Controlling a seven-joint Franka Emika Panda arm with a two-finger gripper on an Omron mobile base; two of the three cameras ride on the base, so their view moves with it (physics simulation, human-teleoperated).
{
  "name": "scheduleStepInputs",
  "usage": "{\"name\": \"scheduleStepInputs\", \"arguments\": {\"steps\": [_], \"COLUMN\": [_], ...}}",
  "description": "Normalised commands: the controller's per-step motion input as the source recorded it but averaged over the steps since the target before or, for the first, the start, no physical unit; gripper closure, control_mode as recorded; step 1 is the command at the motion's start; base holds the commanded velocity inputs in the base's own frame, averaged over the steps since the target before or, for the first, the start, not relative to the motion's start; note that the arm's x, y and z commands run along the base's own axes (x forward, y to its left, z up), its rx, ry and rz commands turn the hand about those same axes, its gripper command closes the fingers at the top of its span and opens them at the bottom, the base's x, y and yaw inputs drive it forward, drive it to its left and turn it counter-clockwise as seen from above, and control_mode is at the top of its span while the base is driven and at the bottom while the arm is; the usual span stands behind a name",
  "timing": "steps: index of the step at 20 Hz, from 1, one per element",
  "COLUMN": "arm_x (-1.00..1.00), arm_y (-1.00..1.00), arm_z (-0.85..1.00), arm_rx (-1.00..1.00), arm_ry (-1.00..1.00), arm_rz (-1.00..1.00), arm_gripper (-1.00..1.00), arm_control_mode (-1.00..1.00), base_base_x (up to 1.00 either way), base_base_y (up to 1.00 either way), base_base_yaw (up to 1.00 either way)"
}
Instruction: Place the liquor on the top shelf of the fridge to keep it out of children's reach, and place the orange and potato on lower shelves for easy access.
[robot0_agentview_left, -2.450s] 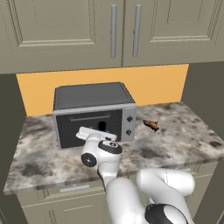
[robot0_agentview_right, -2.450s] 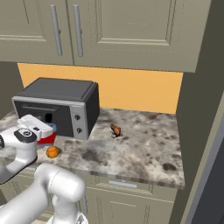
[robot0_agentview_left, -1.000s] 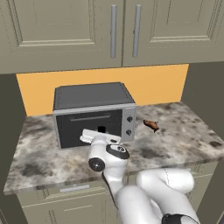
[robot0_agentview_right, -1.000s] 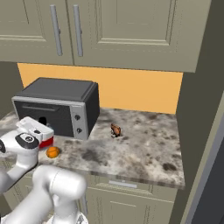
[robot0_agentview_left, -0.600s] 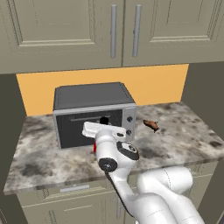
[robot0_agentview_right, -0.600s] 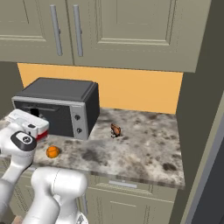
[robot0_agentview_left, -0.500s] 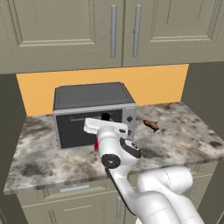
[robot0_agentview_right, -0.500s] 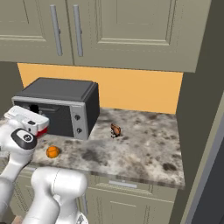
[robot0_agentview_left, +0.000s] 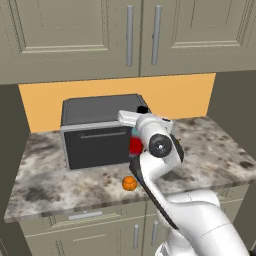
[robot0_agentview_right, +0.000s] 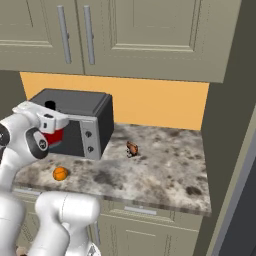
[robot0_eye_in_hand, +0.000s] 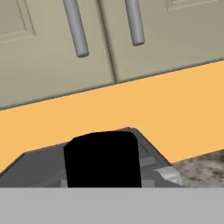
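Holding the liquor (robot0_agentview_left: 136, 145) up in front of the oven (robot0_agentview_left: 100, 131), we see red under our wrist and a black cap (robot0_eye_in_hand: 103, 158) close to the camera. Our tool seems pinched on it, fingers hidden. The orange (robot0_agentview_left: 129, 183) sits on the surface (robot0_agentview_left: 210, 150) below; the potato (robot0_agentview_right: 132, 148) lies off to our right. The fridge edge (robot0_agentview_right: 235, 200) is far right, so we must swing that way.

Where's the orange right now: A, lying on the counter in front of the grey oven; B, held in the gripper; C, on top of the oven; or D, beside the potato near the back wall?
A: the orange lies on the counter in front of the grey oven, while the gripper holds the liquor lifted off the counter.
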Motion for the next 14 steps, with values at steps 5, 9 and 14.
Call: {"name": "scheduleStepInputs", "arguments": {"steps": [5, 9, 14], "arm_x": [-0.39, -0.43, -0.49], "arm_y": [-0.83, -0.75, -0.70], "arm_z": [0.57, 0.55, 0.38], "arm_rx": [-0.10, -0.05, 0.00], "arm_ry": [0.18, 0.02, 0.00], "arm_rz": [0.01, 0.18, 0.26], "arm_gripper": [1.00, 1.00, 1.00], "arm_control_mode": [-1.00, -1.00, -1.00], "base_base_x": [0.00, 0.00, 0.00], "base_base_y": [0.00, 0.00, 0.00], "base_base_yaw": [0.00, 0.00, 0.00]}}
